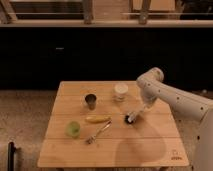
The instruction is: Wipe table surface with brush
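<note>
The table surface (150, 145) is a light wooden top of long planks with a small dark logo (175, 156) near its front right corner. The brush (133, 117) has its dark round head down on the table right of centre, and its pale handle slants up to the right. My gripper (144, 107) is at the end of the white arm that reaches in from the right. It is shut on the top of the brush handle.
A dark metal cup (90, 102) and a white cup (120, 92) stand toward the back. A banana (97, 119), a green object (73, 129) and a slim metallic fork (97, 132) lie on the left half. A dark post (11, 156) stands by the front left.
</note>
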Robot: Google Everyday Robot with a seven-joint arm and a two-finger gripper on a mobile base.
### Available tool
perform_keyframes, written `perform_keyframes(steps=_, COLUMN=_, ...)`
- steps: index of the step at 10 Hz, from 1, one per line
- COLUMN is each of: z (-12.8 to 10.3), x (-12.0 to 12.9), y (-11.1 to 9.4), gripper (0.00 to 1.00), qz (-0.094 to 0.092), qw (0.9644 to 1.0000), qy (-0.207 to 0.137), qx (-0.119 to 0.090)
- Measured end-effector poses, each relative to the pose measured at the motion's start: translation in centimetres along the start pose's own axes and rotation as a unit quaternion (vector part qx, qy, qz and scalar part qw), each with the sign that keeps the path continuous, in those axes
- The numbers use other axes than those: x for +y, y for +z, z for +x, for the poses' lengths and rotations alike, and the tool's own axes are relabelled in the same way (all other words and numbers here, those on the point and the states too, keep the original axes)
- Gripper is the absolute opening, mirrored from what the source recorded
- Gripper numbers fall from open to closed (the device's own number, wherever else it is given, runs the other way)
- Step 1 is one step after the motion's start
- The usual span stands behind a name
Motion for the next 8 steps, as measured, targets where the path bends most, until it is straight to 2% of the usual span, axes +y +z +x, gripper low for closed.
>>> perform_keyframes(steps=1, z=-1.1, x=-0.6, y=-0.2, gripper=0.04, qz=0.006, qw=0.9999, qy=-0.013, qx=-0.006)
perform_keyframes(steps=2, z=-3.5, x=-1.3, y=-0.7, gripper=0.04, qz=0.015, qw=0.9989, qy=-0.04, qx=-0.02)
perform_keyframes(steps=4, z=-5.6, x=-1.1, y=-1.0, gripper=0.04, qz=0.021, qw=0.9972, qy=-0.064, qx=-0.033)
perform_keyframes(steps=6, z=-7.1, x=1.2, y=-0.9, gripper=0.04, qz=0.014, qw=0.9956, qy=-0.078, qx=-0.05)
perform_keyframes(steps=8, z=-6.8, x=3.2, y=0.0, gripper=0.04, qz=0.004, qw=0.9956, qy=-0.073, qx=-0.057)
